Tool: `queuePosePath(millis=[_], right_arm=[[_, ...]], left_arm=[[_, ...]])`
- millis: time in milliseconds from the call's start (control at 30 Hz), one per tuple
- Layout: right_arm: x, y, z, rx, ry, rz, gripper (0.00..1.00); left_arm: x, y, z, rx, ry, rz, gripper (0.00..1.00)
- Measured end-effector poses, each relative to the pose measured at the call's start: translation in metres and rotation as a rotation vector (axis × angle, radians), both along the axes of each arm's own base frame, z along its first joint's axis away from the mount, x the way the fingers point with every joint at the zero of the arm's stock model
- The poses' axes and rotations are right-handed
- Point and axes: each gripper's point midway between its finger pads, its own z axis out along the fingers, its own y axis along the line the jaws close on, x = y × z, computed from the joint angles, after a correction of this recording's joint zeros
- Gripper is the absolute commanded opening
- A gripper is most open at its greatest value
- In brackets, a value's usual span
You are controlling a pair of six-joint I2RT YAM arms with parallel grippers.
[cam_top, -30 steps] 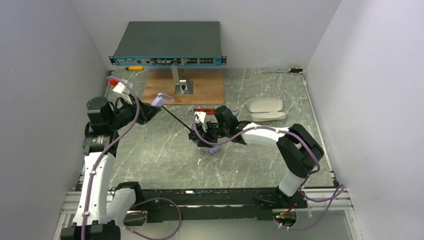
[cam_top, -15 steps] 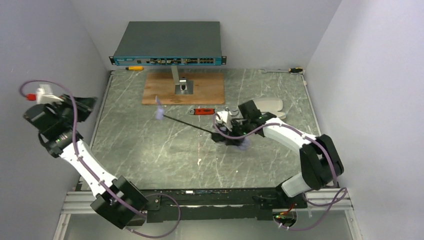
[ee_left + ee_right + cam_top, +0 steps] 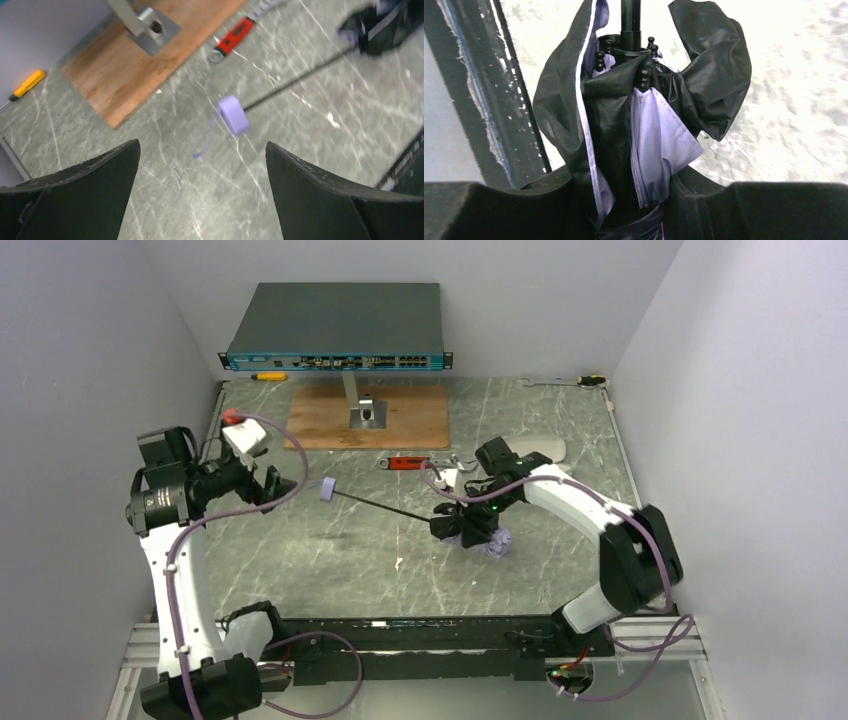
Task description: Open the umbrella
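The umbrella lies folded, its thin black shaft slanting across the marble. Its lilac knob handle is at the left end, and the bunched black and lilac canopy is at the right. My right gripper is shut on the canopy. In the right wrist view the fabric folds fill the space between my right gripper's jaws. My left gripper is open just left of the handle. In the left wrist view the handle and its strap lie ahead of my left gripper's spread jaws, untouched.
A red-handled wrench lies behind the shaft. Farther back are a wooden board with a metal bracket, a network switch and a yellow screwdriver. A white case sits behind my right arm. A spanner lies at the back right.
My left gripper let go of the handle, swung out to the left, came back beside it and opened wide. My right arm carried the canopy to the right, and the handle sank lower.
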Motion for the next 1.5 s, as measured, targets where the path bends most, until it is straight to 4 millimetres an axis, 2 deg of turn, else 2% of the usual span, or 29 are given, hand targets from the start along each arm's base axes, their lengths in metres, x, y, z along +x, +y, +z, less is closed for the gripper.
queuePosePath(millis=[133, 233, 300, 367, 500, 600, 767, 900, 1100, 1300, 1400, 1500], right_arm=[[0.003, -0.007, 0.028, 0.038, -0.184, -0.007, 0.00], [0.004, -0.005, 0.059, 0.092, -0.339, 0.013, 0.00], [0.006, -0.002, 0.072, 0.120, -0.403, 0.025, 0.00], [0.008, -0.002, 0.079, 0.135, -0.439, 0.031, 0.00], [0.006, -0.003, 0.078, 0.137, -0.452, 0.045, 0.00], [0.003, -0.005, 0.076, 0.136, -0.451, 0.053, 0.00], [-0.002, -0.003, 0.079, 0.162, -0.450, 0.062, 0.00], [-0.005, -0.005, 0.081, 0.176, -0.471, 0.055, 0.00], [-0.009, 0.002, 0.078, 0.205, -0.472, 0.048, 0.00], [-0.013, 0.010, 0.063, 0.165, -0.431, 0.068, 0.00], [-0.008, 0.011, 0.062, 0.178, -0.474, 0.078, 0.00], [0.005, 0.004, 0.066, 0.220, -0.573, 0.079, 0.00]], left_arm=[[-0.021, -0.021, -0.022, 0.117, 0.047, -0.183, 1.00], [-0.027, -0.040, -0.036, 0.090, 0.132, -0.270, 0.97], [-0.027, -0.049, -0.042, 0.048, 0.191, -0.288, 0.96], [-0.027, -0.057, -0.043, -0.002, 0.226, -0.290, 0.95], [-0.026, -0.071, -0.041, -0.102, 0.244, -0.299, 0.86], [-0.027, -0.082, -0.038, -0.181, 0.256, -0.326, 0.69], [-0.036, -0.099, -0.037, -0.269, 0.278, -0.369, 0.23], [-0.041, -0.108, -0.035, -0.352, 0.311, -0.390, 0.00], [-0.053, -0.135, -0.028, -0.436, 0.374, -0.461, 0.00], [-0.066, -0.151, -0.010, -0.415, 0.346, -0.559, 0.00], [-0.067, -0.149, -0.005, -0.403, 0.335, -0.560, 0.00], [-0.056, -0.128, 0.004, -0.437, 0.353, -0.490, 0.00]])
